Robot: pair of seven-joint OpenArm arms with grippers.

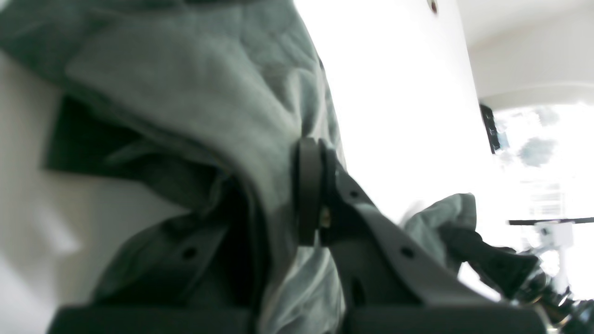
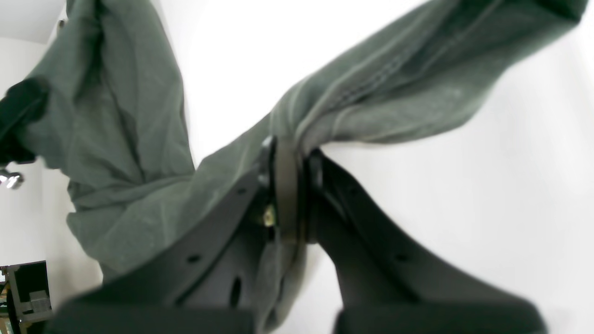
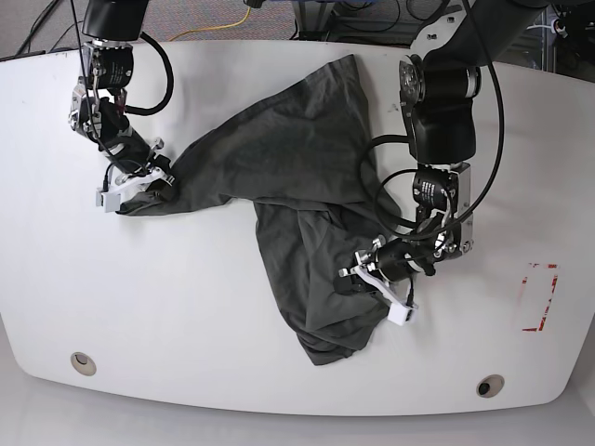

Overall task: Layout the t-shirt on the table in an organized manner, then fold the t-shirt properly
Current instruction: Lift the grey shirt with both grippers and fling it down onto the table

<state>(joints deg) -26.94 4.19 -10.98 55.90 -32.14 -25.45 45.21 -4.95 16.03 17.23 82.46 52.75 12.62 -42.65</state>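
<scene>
The dark grey-green t-shirt (image 3: 279, 186) lies crumpled across the middle of the white table (image 3: 186, 316), stretched from the far centre toward both arms. My left gripper (image 3: 358, 279) is at the shirt's right side, shut on a fold of the t-shirt (image 1: 260, 153); in the left wrist view its black fingers (image 1: 308, 190) pinch the cloth. On the table's left side my right gripper (image 3: 160, 190) is shut on the shirt's left end, and in the right wrist view the t-shirt (image 2: 371, 93) runs out from between its closed jaws (image 2: 287, 185).
A red tape rectangle (image 3: 539, 297) marks the table at the right. Two round grommet holes (image 3: 82, 361) (image 3: 490, 385) sit near the front edge. Cables hang around the left arm and lie beyond the table's far edge.
</scene>
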